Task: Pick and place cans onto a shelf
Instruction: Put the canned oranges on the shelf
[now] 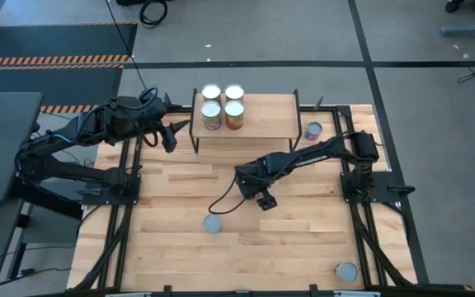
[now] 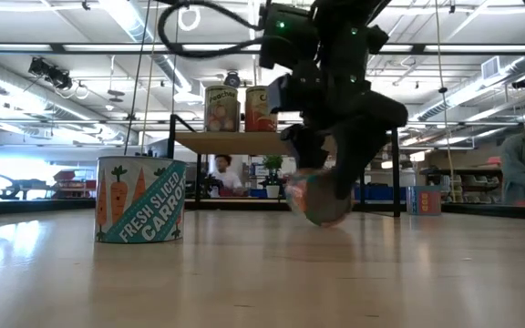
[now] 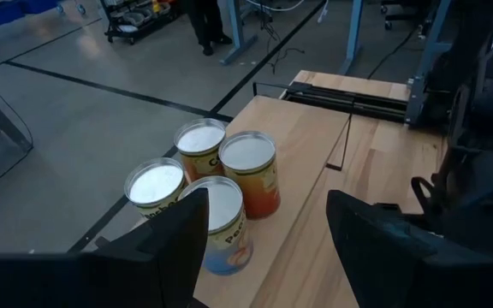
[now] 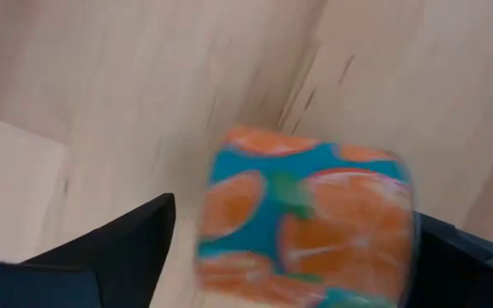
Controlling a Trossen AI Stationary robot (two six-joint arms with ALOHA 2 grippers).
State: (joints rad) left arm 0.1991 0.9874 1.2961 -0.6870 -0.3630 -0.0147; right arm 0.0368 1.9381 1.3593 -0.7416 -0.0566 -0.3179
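The shelf [image 1: 262,115] stands at the table's far side with several cans [image 1: 223,107] upright on its left part. My left gripper [image 1: 171,134] hangs open beside the shelf's left end with nothing between its fingers [image 3: 187,239]. Mid-table, my right gripper [image 1: 264,200] points steeply down, open, over a can with a blue and orange label [image 4: 306,227] that lies on its side on the tabletop [image 2: 317,202]. Its fingers [image 4: 109,248] stand on either side of this can. My right gripper comes at the lying can [image 4: 306,227] from above, one finger on each side of its label. A gap shows beside one finger [image 4: 109,248]. Whether the other finger [image 4: 465,252] touches the can, I cannot tell.
A carrot-labelled can [image 1: 213,223] stands upright near the table's front, large in the low view [image 2: 140,200]. Another can [image 1: 313,130] stands by the shelf's right end and one [image 1: 346,271] at the near right corner. A black cable [image 1: 225,202] trails from the right arm.
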